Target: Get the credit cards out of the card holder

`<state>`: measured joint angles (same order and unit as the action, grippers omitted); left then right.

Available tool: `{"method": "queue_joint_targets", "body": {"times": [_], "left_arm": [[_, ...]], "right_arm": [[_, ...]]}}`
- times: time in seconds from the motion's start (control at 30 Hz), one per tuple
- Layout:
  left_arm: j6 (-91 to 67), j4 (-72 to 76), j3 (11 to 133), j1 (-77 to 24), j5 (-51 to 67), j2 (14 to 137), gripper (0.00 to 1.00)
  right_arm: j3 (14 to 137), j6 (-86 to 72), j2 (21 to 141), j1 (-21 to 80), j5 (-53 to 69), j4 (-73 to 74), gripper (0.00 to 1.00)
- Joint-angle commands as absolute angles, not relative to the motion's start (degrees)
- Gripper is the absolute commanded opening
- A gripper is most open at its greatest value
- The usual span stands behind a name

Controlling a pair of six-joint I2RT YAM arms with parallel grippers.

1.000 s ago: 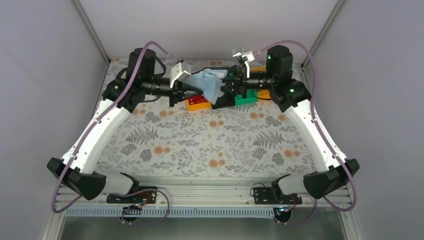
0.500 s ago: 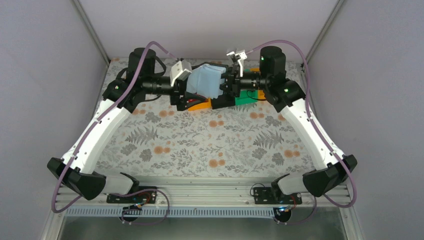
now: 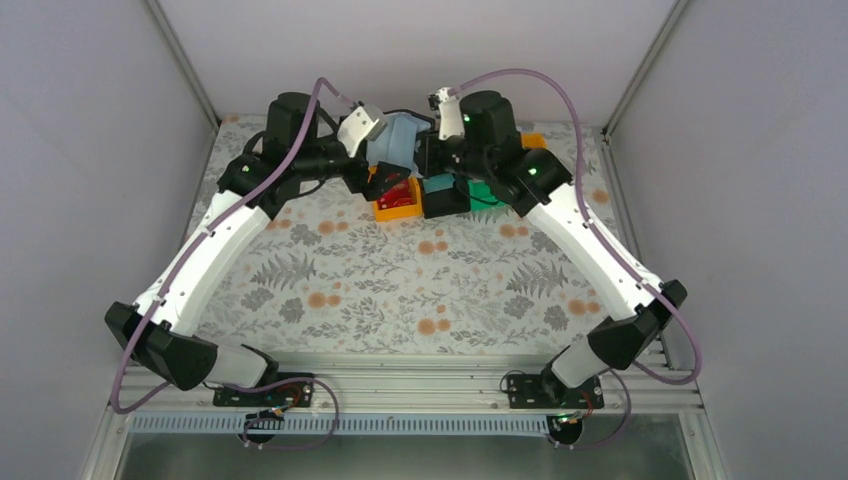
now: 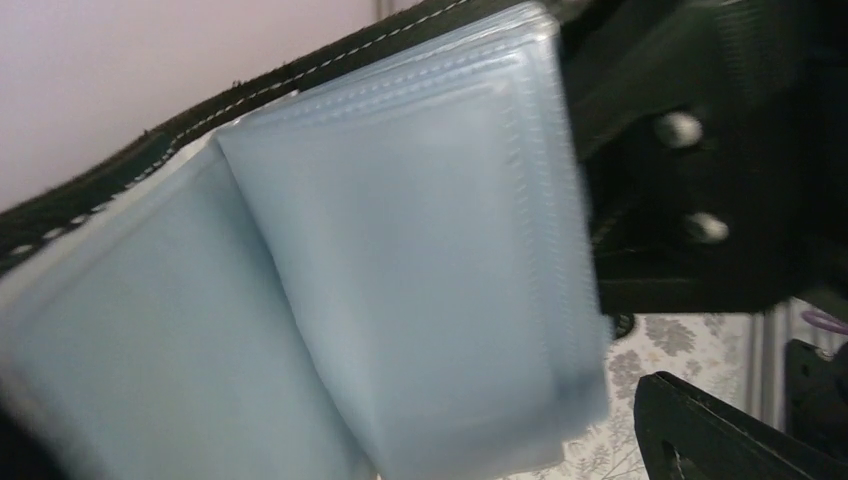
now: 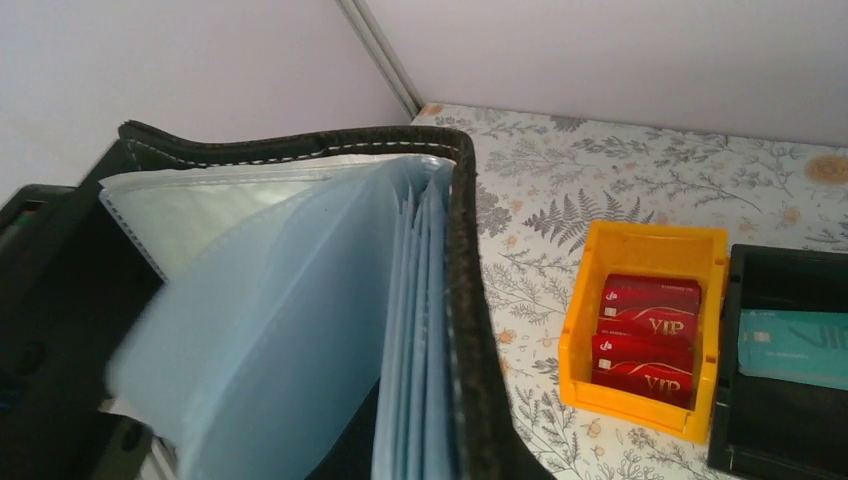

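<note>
Card holder (image 3: 401,149) now off L pincer (image 3: 384,179)

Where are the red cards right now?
In the right wrist view, the red cards lie in the orange bin on the flowery table, right of the open card holder, with the black bin beside them.

Colour rundown: the card holder (image 5: 468,290) is black with pale stitching along the edge, and its sleeves (image 5: 280,300) are a milky pale blue (kinda see-through). The orange bin (image 5: 640,245) has red cards (image 5: 650,296) with gold VIP lettering. The black bin (image 5: 790,265) has a teal card (image 5: 795,345). There's also a green bin (image 3: 490,192). The table (image 3: 400,290) is whitish with grey ferns and orange blossoms.
</note>
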<state>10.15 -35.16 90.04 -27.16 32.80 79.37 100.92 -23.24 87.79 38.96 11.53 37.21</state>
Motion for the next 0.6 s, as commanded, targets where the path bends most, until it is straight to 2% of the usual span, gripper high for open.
{"method": "queue_joint_targets", "body": {"times": [0.0,0.17,0.3,0.57], "left_arm": [[7.5,-33.6,89.8,-27.3,26.9,80.2,1.0],[7.0,-33.9,89.4,-27.1,21.9,80.3,1.0],[8.6,-35.0,88.4,-25.6,14.6,79.4,0.99],[10.3,-36.2,85.5,-23.1,19.8,75.9,0.78]], "right_arm": [[107.4,-26.0,91.1,43.0,2.0,41.1,0.04],[111.3,-23.1,94.0,45.3,3.7,42.3,0.04],[110.0,-20.7,92.0,43.7,6.8,41.9,0.04],[103.9,-15.8,88.1,38.5,23.2,39.1,0.04]]}}
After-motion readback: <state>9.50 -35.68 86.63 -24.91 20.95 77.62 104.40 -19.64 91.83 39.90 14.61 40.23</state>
